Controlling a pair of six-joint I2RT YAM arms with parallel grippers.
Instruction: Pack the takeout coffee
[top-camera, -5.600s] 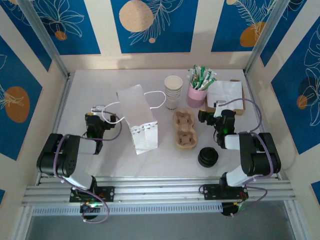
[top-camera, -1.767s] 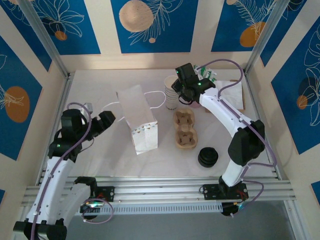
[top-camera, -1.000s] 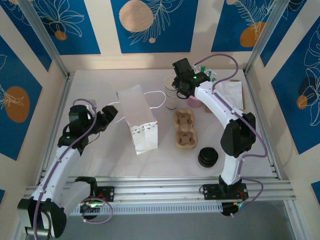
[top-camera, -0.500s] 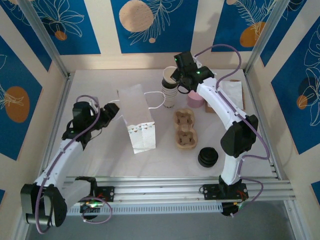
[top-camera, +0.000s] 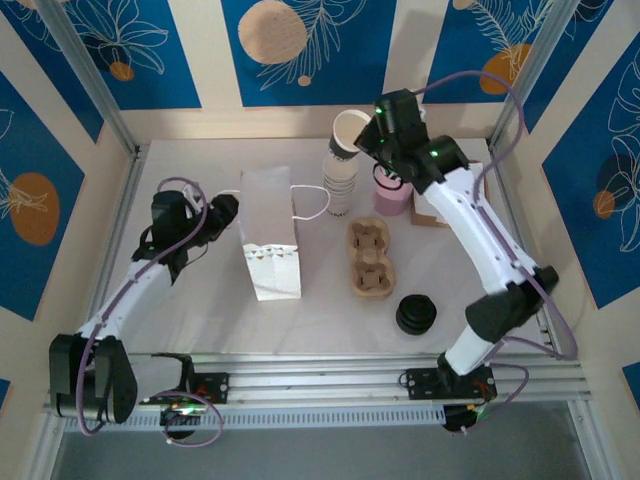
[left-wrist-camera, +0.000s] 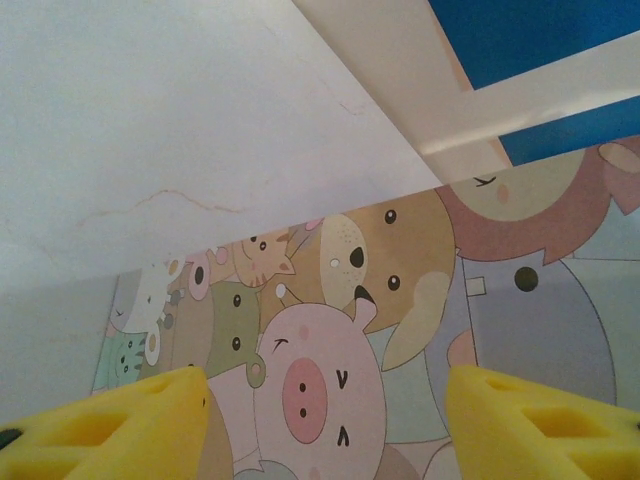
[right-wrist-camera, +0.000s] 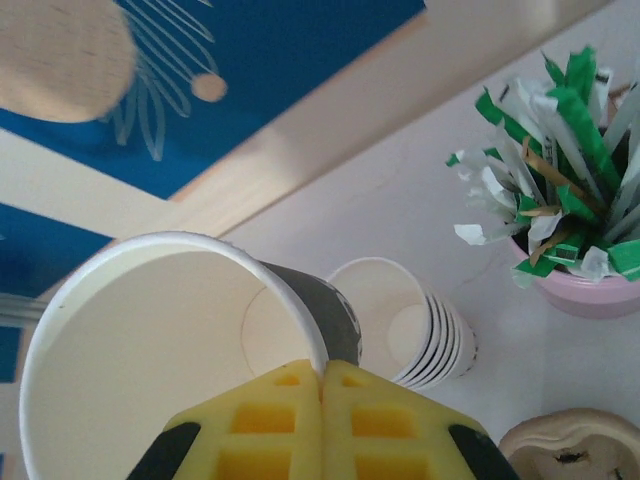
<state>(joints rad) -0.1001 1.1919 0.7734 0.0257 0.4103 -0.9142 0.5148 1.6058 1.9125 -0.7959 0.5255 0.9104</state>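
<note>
Right gripper (right-wrist-camera: 322, 372) is pinching the lidless pale paper cup (right-wrist-camera: 150, 360) by its rim above the stack of pale cups (right-wrist-camera: 430, 335), needing a level carry to the brown pulp carrier (top-camera: 369, 260). Left gripper (top-camera: 222, 208) is gaping.

The left arm stretches forward and inward, its left hand (top-camera: 218, 210) with jaws parted around nothing. The right arm arches high toward the back, its right hand (right-wrist-camera: 322, 400) clamped on a paper cup (right-wrist-camera: 140, 350) rim
</note>
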